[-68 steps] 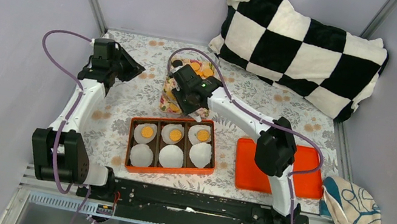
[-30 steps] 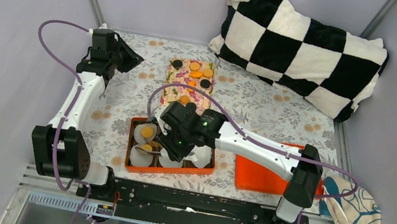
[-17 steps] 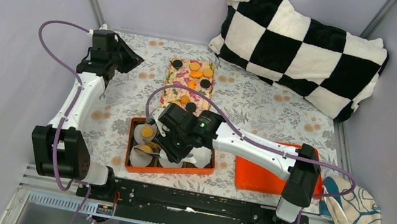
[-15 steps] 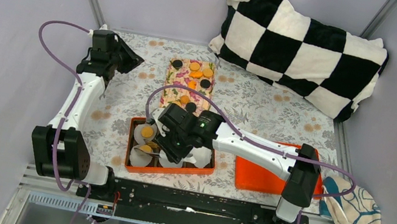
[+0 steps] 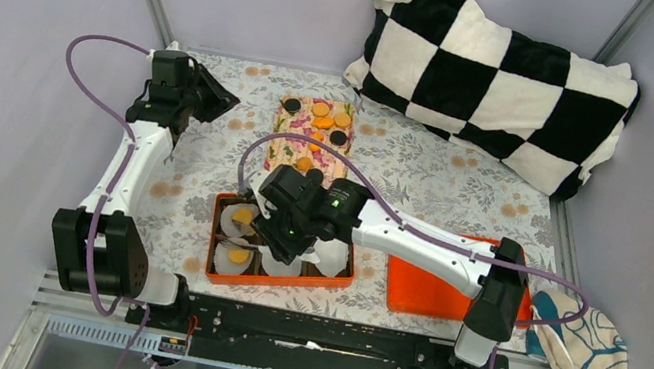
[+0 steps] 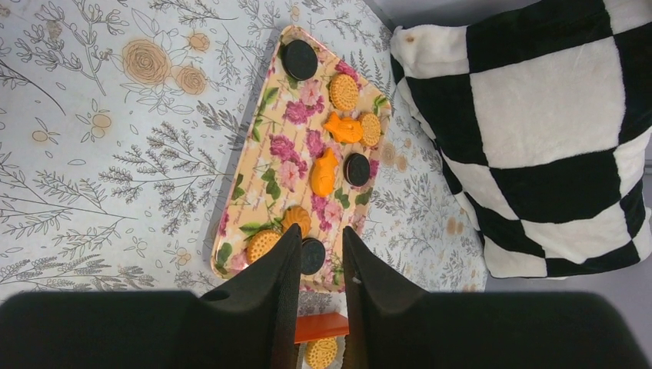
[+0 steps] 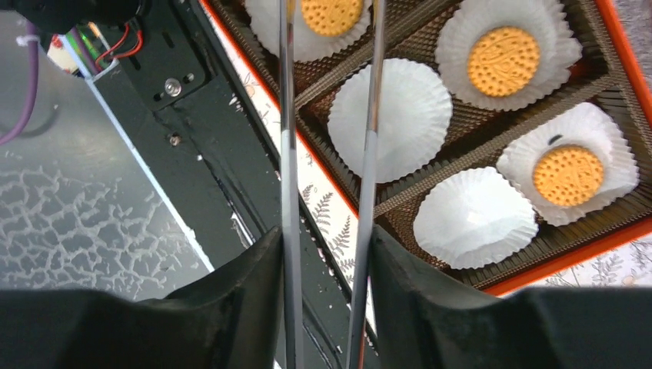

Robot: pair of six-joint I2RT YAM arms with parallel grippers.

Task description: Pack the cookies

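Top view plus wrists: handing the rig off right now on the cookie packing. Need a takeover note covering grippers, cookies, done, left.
Left gripper: open, empty, hovering above the tablecloth, left of the floral tray.
Right gripper: open, empty, over the orange box.
Cookies: four are in the box, one per paper cup, in the far row and the near-left cup. The rest, orange and black, lie on the floral tray.
Done: four of six cups filled.
Left: near-middle cup and near-right cup are empty; each likely needs a cookie from the tray.
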